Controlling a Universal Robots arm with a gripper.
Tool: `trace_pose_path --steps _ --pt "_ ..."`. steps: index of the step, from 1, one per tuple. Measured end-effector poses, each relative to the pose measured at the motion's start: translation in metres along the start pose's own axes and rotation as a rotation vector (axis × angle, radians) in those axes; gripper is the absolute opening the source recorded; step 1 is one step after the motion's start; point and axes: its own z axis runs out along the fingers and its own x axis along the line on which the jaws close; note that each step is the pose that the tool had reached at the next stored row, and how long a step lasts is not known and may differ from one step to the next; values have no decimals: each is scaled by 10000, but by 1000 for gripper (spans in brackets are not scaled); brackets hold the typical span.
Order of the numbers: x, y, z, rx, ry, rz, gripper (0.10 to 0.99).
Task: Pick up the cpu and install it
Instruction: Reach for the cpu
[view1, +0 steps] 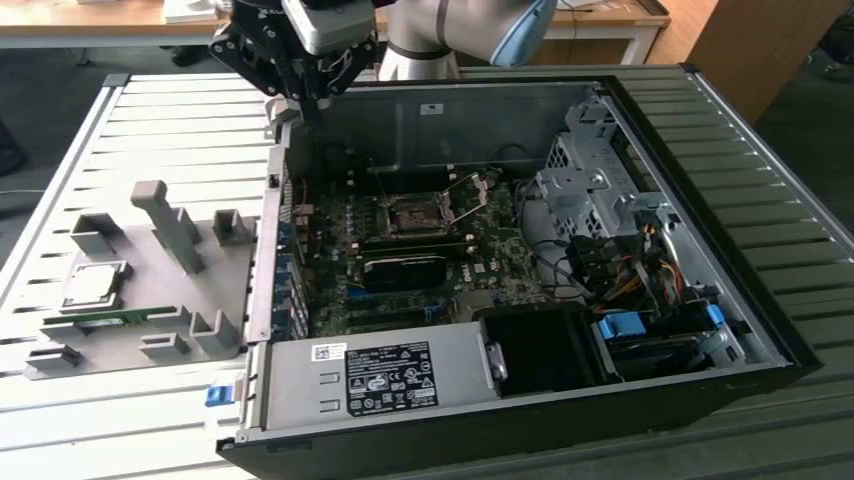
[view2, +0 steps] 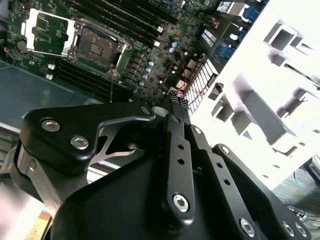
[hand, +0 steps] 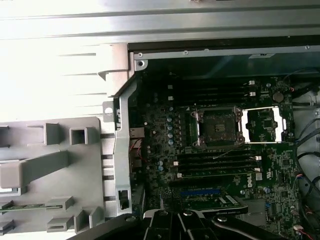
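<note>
1. Gripper (view1: 304, 100): seen in the exterior view at twelve o'clock, above the rear wall of the open computer case (view1: 441, 125). In the second wrist view the jaws are seen closed, tip to tip, with nothing between them.
2. cpu (view1: 94, 285): not yet picked up. It lies flat in a recess of the grey fixture tray (view1: 200, 300), at nine o'clock from the case and well apart from the gripper. A green memory stick (view1: 107, 320) lies just beside it, toward six o'clock.
3. CPU socket (view1: 404, 215): shown empty on the motherboard, with its load plate (view1: 470, 188) swung up at about two o'clock.
4. Hazards, as judged:
   - The chip is thin and sunk in its recess, so a shallow grasp could slip.
   - The tray's upright posts and the case wall stand between tray and socket, and could be struck.
   - A tilted or wrongly turned chip could damage the socket contacts.
</note>
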Motion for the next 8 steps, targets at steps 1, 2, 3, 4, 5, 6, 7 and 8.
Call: trace_pose_path --steps 1,2,3,4,5,6,7,8 --pt "16 -1 -1 1 1 -1 106" --pt "30 -2 -1 1 1 -1 106" --pt "45 -3 -1 1 0 0 106" --pt "60 -4 -2 1 0 1 106" --pt "73 -5 -2 1 0 1 106" --pt "87 -6 -2 1 1 1 106" --pt "100 -7 -3 0 1 1 106" --pt "113 -9 -3 1 1 1 106"
